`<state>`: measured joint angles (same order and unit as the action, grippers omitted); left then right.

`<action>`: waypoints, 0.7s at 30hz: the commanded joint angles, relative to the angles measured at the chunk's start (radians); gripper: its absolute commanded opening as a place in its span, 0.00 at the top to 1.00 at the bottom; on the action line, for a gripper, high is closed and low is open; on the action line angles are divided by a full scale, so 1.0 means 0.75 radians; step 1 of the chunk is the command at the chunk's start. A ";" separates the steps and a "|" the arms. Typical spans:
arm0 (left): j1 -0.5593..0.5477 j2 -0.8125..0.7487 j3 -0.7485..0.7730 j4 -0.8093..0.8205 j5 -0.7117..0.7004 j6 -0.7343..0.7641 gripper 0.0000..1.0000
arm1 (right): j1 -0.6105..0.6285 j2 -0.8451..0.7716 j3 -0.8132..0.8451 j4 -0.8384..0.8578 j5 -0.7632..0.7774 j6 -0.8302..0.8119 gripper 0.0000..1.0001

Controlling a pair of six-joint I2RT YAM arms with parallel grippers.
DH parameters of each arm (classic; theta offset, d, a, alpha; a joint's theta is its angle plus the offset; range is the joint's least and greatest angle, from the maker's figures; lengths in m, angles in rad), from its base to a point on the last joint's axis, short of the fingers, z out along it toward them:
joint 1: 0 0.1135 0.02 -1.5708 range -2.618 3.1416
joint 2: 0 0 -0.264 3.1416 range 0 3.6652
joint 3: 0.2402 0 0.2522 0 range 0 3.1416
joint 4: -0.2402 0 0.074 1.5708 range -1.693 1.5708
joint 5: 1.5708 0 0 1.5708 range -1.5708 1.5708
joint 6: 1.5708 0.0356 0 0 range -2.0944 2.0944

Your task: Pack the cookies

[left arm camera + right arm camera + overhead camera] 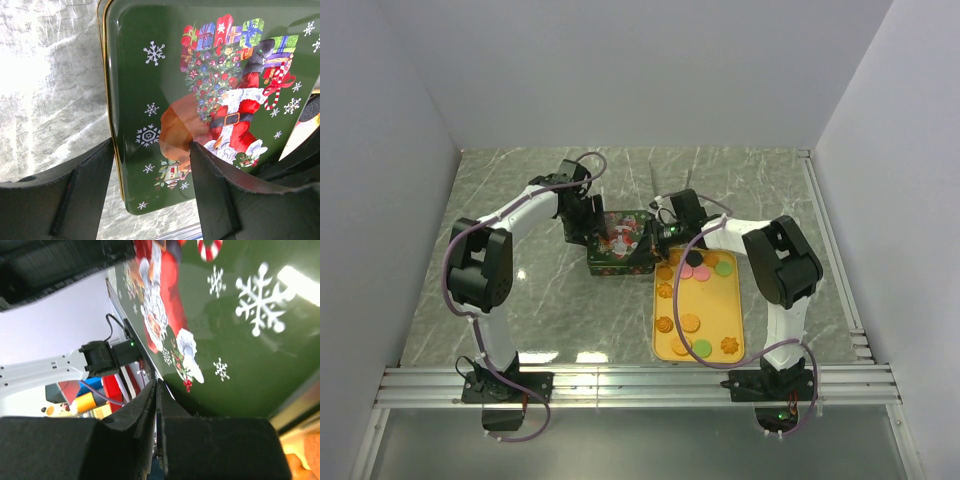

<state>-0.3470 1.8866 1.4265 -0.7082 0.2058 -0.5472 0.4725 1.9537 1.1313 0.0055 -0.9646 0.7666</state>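
The cookies [691,322] lie loose on a yellow tray [718,300], in golden, orange, pink, green and black. Left of the tray stands a green Christmas tin [618,242] with a Santa lid [150,65]. My left gripper [586,222] is open at the tin's left edge. One of its fingers [85,185] is over the table and the other over the lid, with the lid's edge between them. My right gripper [157,382] is at the tin's right side, its jaws shut just over the lid [235,350]. One cookie [306,460] shows low in the right wrist view.
The marble tabletop [520,290] is ringed by white walls. A metal rail [640,385] runs along the near edge by both arm bases. Two thin upright rods [652,180] stand behind the tin.
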 commanded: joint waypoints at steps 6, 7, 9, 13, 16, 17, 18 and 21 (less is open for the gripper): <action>-0.010 -0.047 -0.018 -0.025 -0.049 -0.009 0.32 | 0.012 0.015 -0.052 0.027 0.018 0.005 0.91; -0.010 -0.051 -0.020 -0.025 -0.053 -0.011 0.32 | 0.012 0.015 -0.056 0.031 0.016 0.009 0.91; -0.010 -0.057 -0.022 -0.027 -0.060 -0.011 0.32 | 0.012 0.025 -0.068 0.038 0.006 0.015 0.91; -0.008 -0.055 -0.024 -0.029 -0.064 -0.013 0.32 | 0.016 0.009 -0.056 0.003 0.006 -0.008 0.91; -0.010 -0.053 -0.024 -0.029 -0.068 -0.017 0.32 | 0.022 -0.044 -0.040 -0.066 0.014 -0.050 0.91; -0.010 -0.055 -0.026 -0.027 -0.066 -0.019 0.33 | 0.029 -0.073 -0.024 -0.087 0.014 -0.073 0.91; -0.010 -0.053 -0.026 -0.025 -0.066 -0.021 0.33 | 0.033 -0.089 -0.015 -0.132 0.016 -0.085 0.91; -0.010 -0.055 -0.033 -0.019 -0.070 -0.027 0.33 | 0.043 -0.169 0.015 -0.212 0.028 -0.130 0.91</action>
<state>-0.3489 1.8801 1.4231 -0.7113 0.1894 -0.5579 0.4908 1.9232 1.0996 -0.0650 -0.9703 0.7311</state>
